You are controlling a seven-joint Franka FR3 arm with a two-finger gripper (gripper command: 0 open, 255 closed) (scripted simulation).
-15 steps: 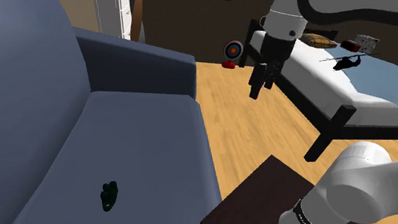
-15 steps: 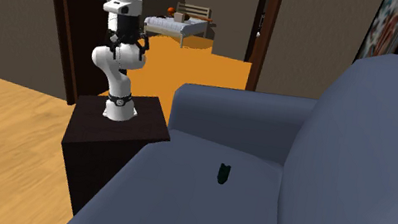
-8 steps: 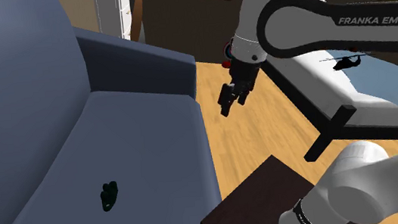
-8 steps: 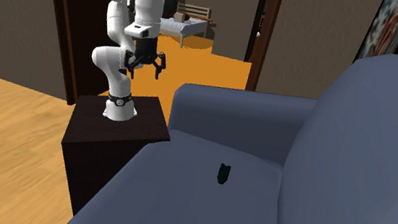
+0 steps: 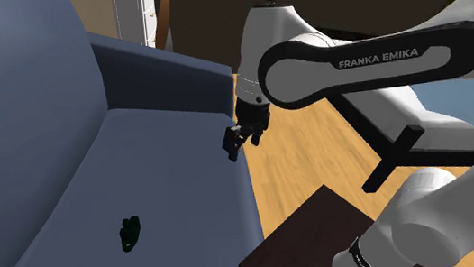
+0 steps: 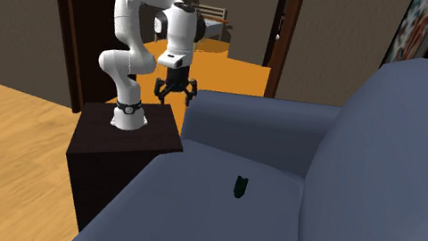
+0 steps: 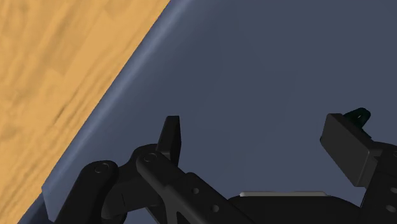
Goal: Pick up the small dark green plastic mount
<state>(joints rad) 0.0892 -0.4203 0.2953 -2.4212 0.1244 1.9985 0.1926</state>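
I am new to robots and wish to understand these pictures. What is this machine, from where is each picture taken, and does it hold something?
It is a white robot arm on a dark box beside a blue-grey sofa. Its end carries a black gripper with two fingers. One picture is taken from beside the box, looking down over the seat. Another looks along the sofa toward the arm. The third comes from a camera on the hand. On the seat lies a small dark green mount. The fingers stand apart and hold nothing; the gripper hangs near the seat's edge, away from the mount.
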